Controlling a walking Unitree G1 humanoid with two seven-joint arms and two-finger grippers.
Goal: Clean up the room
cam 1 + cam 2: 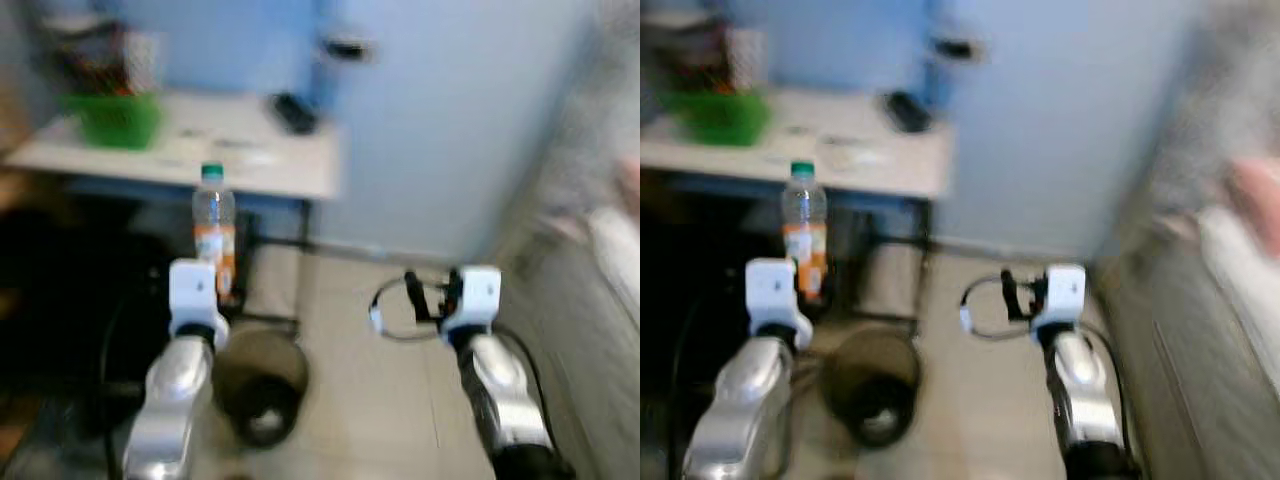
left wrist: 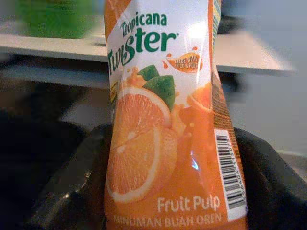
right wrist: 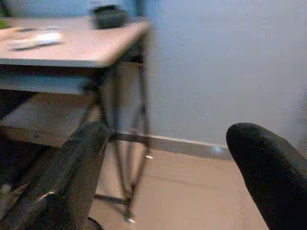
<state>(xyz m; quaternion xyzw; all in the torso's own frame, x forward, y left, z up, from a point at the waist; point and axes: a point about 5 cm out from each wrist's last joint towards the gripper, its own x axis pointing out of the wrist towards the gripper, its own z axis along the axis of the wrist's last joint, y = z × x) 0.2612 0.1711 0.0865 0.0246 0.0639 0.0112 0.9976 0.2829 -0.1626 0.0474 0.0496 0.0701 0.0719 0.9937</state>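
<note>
At upper left, a green basket sits on the pale flat surface, whose right edge ends before the blue wall. Centre-left, the left tool grips one clear plastic bottle upright, with a green cap and glossy orange label. Below it stands one round dark bin on the tiled floor. At centre-right, the right tool is spread open over bare floor beside a bed.
</note>
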